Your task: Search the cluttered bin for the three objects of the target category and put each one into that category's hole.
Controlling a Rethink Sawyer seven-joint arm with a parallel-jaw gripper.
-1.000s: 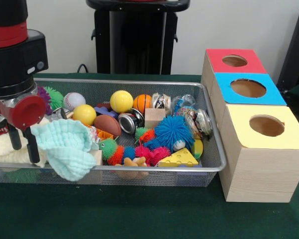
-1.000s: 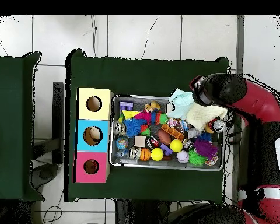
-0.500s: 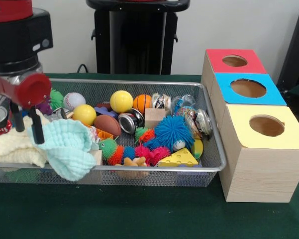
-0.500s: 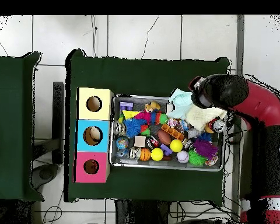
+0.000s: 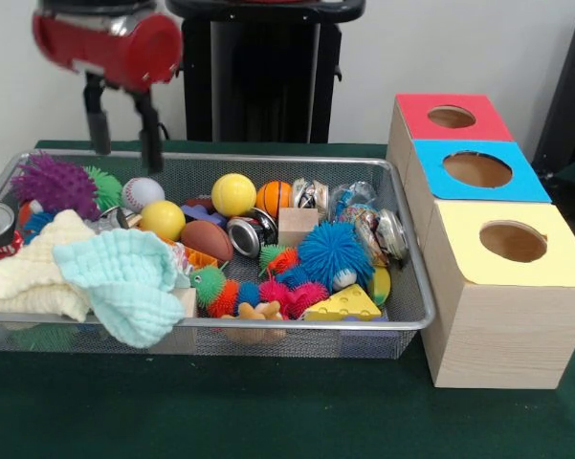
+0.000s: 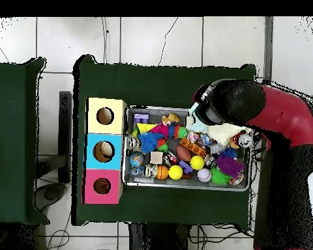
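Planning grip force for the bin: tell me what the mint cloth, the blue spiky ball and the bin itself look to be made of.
Mint cloth: soft woven fabric, matte, with a crinkled waffle texture and limp folds. Blue spiky ball: probably soft rubber, covered in thin, floppy-looking strands. Bin: metal wire mesh, see-through, with a shiny silver rim.
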